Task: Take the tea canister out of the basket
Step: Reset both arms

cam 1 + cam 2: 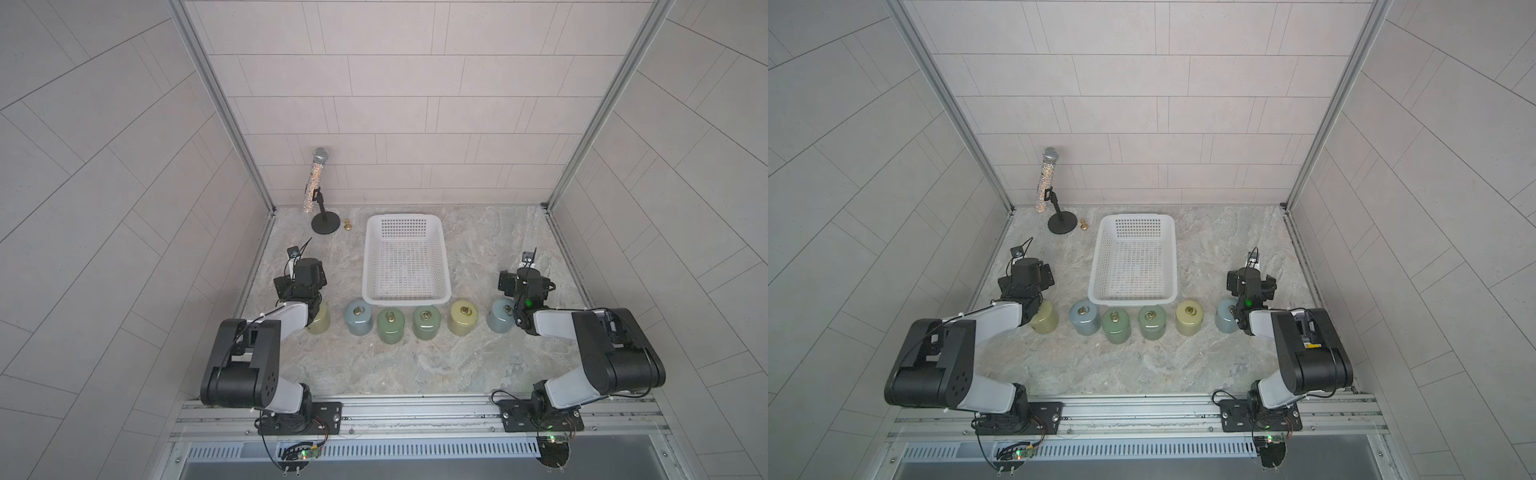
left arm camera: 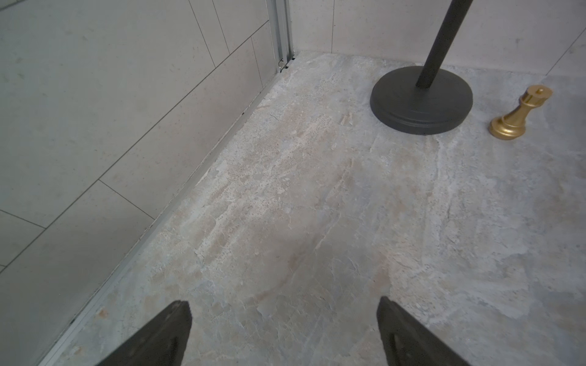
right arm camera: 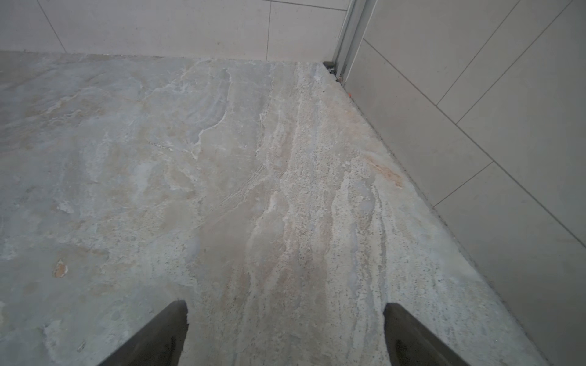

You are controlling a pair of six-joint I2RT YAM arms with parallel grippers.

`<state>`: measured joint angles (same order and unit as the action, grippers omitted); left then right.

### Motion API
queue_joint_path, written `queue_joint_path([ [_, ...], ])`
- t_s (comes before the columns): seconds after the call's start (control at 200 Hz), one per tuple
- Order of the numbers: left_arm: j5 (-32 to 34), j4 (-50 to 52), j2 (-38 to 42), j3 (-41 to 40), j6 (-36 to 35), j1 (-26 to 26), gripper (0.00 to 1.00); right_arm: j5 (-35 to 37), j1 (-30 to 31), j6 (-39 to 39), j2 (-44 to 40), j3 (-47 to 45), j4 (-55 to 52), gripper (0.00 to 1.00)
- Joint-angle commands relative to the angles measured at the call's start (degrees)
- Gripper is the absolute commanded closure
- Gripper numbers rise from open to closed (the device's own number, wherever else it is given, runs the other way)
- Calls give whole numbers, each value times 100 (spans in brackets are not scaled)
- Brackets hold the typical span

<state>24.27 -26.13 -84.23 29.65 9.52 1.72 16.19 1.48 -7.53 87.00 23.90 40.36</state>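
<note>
White perforated basket (image 1: 405, 227), gold chess piece (image 2: 520, 114)

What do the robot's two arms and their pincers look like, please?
The left arm and right arm have black joint housings, white links, thin black cables and white cable ties. The left pincer and right pincer show dark, tapering fingers.

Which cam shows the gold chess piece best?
Left wrist: the gold chess piece stands close and sharp, beside the mic stand base. Both top views show only a tiny gold speck there; right wrist misses it.
</note>
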Motion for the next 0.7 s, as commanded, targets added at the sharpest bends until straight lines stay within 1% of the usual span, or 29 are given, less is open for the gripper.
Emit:
queue_joint_path([
  [0.0, -280, -891, -26, -170, -173, -31, 0, -324, -20, 125, 7, -47, 713, 0],
  [0.05, -449, -833, 20, -184, -250, -35, 0, -461, -25, 180, 27, -75, 777, 0],
  [0.105, -644, -1146, -20, -323, -347, -32, 0, -621, -29, 237, 96, -157, 954, 0],
  [0.155, -923, -1404, -94, -439, -464, -32, 0, -684, -28, 264, 264, -301, 1404, 0],
  [0.185, -1046, -1741, -222, -565, -519, -32, 0, -677, -26, 291, 322, -358, 1618, 0],
  [0.245, -1265, -2819, -582, -851, -662, -31, 0, -642, -28, 238, 197, -273, 1245, 0],
  [0.265, -1259, -2975, -640, -876, -714, -31, 0, -630, -31, 234, 199, -250, 1206, 0],
  [0.285, -1254, -2827, -603, -825, -699, -33, 0, -629, -26, 236, 222, -258, 1243, 0],
  [0.33, -1248, -2064, -420, -608, -648, -31, 0, -642, -30, 256, 296, -319, 1496, 0],
  [0.365, -1246, -1648, -308, -495, -657, -16, 0, -635, -25, 259, 277, -295, 1403, 0],
  [0.455, -1267, -2352, -505, -679, -705, -14, 0, -632, -25, 252, 286, -306, 1451, 0],
  [0.5, -1263, -2536, -555, -732, -713, -16, 0, -633, -33, 253, 258, -292, 1371, 0],
  [0.69, -1235, -2273, -474, -658, -715, -1, 0, -634, -30, 257, 274, -298, 1402, 0],
])
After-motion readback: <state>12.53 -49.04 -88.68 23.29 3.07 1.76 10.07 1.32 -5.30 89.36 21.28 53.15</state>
